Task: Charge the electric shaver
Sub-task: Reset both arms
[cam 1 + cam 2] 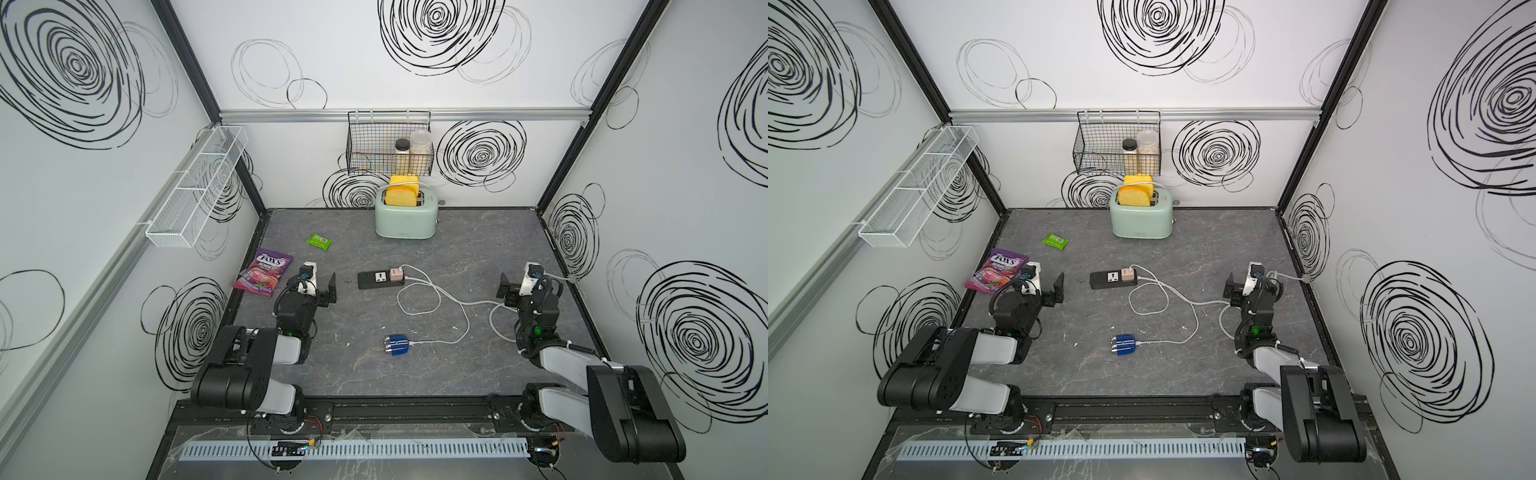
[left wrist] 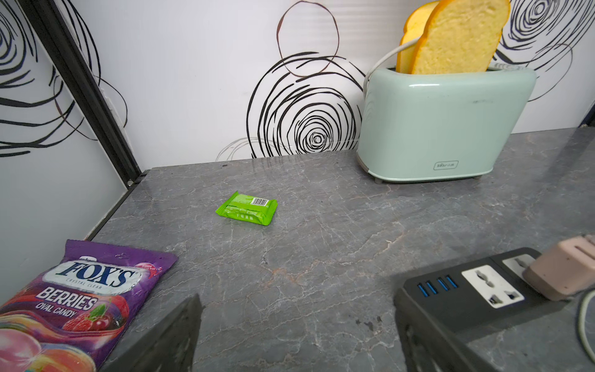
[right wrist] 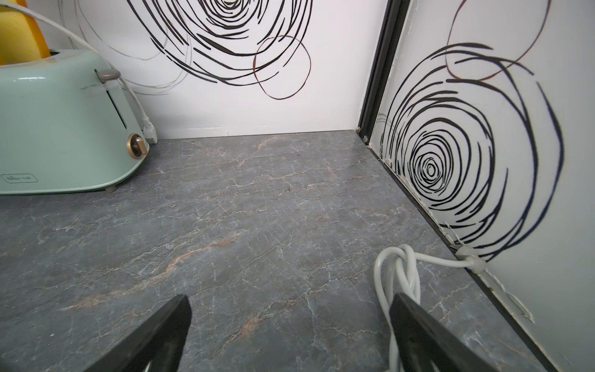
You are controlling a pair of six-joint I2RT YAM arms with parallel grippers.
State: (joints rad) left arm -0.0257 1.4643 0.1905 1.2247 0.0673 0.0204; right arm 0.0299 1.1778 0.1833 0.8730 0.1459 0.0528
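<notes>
Both top views are looking down from high above the front of the gray table [image 1: 478, 249], facing the back wall. They are showing nearly the same whole scene, with the electric shaver [image 1: 397, 344] near the middle. The left wrist camera is sitting low and close to the table, looking toward the back left corner. The right wrist camera is sitting just as low, looking toward the back right corner. Both wrist views are catching the green toaster [image 2: 444, 122].

Power strip [image 1: 374, 279] between toaster [image 1: 406, 220] and shaver [image 1: 398, 345]
</notes>
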